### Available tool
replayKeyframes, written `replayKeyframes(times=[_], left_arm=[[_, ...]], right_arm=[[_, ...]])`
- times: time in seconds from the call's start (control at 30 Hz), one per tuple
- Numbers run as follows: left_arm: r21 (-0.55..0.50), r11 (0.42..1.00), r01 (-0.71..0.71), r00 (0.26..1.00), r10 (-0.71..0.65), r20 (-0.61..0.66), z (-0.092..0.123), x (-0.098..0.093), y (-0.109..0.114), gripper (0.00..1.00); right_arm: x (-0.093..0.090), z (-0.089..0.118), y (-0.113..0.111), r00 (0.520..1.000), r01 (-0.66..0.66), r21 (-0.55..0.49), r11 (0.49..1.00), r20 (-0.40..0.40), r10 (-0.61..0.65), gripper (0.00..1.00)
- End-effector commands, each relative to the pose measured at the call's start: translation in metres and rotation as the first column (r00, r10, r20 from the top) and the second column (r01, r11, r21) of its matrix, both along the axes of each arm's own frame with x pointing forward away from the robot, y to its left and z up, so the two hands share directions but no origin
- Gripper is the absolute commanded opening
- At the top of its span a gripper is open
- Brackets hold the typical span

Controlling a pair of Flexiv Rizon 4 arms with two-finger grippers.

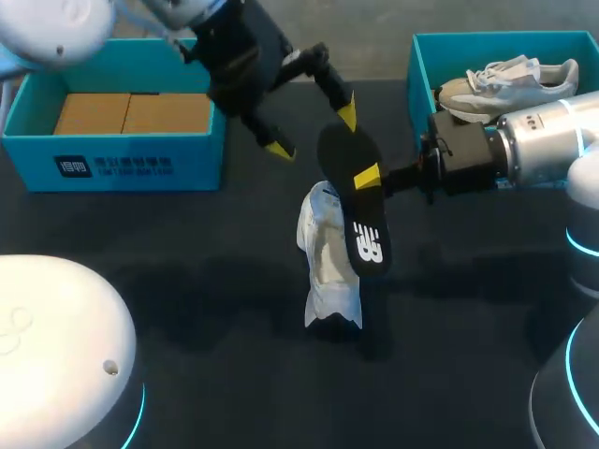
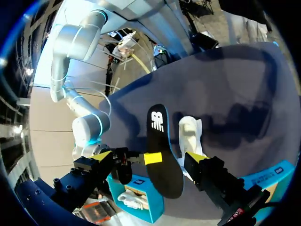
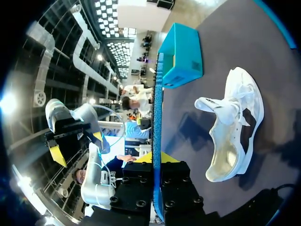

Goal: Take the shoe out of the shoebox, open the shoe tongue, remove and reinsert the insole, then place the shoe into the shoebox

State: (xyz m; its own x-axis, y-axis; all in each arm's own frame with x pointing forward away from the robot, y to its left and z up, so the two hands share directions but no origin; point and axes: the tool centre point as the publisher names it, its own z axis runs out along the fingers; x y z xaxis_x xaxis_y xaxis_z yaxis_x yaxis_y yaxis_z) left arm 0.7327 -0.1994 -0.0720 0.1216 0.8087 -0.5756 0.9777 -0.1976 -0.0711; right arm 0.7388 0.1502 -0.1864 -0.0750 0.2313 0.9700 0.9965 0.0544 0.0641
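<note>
The right gripper (image 1: 367, 176) is clenched on the insole (image 1: 367, 245), which is pinched at one long edge near its middle. In the right wrist view the insole is seen edge-on between the fingers. It is held up off the table (image 1: 187, 281), about level. That is probably so the toe end can be aimed back into the shoe.

The left gripper (image 1: 312, 132) is released, with its fingers spread wide. It is positioned above the insole's toe end and no contact is seen. It is likely moving there to take or steady the insole, or to hold the shoe.

The shoe (image 1: 328, 267) lies on the table well below the insole; they do not touch. Its opening is turned toward the right gripper and the tongue appears pulled out. The insole is judged removed, with reinsertion not yet done.

A second shoe (image 1: 510, 82) sits in the shoebox (image 1: 421, 65) at the right. Another shoebox (image 1: 122, 164) is at the left, well apart.
</note>
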Motion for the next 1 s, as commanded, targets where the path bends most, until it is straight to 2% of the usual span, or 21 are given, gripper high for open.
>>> replayKeyframes(times=[0.03, 0.43, 0.57, 0.8, 1.0], left_arm=[[0.367, 0.928, 0.07, 0.997, -0.075, 0.001, 0.014, 0.012, 0.003, 1.0], [0.526, 0.851, 0.008, 0.991, -0.076, 0.108, 0.024, 0.031, -0.01, 1.0], [0.489, 0.87, -0.062, 0.981, -0.036, 0.189, 0.025, 0.036, -0.014, 1.0], [0.489, 0.87, -0.062, 0.981, -0.036, 0.189, 0.025, 0.036, -0.014, 1.0], [0.489, 0.87, -0.062, 0.981, -0.036, 0.189, 0.025, 0.036, -0.014, 1.0]], right_arm=[[0.004, -0.001, 0.001, 1.0, -0.006, -0.002, 1.0, -0.003, 0.006, 0.0], [0.013, -0.006, 0.0, 0.999, -0.021, -0.024, 0.999, -0.042, 0.02, 0.0], [0.015, -0.008, 0.002, 0.998, -0.041, -0.016, 0.999, -0.039, 0.041, 0.0], [0.014, -0.01, 0.0, 0.998, -0.057, 0.013, 0.998, -0.006, 0.057, 0.0], [0.015, -0.013, -0.002, 0.998, -0.06, 0.009, 0.998, -0.008, 0.06, 0.0]])
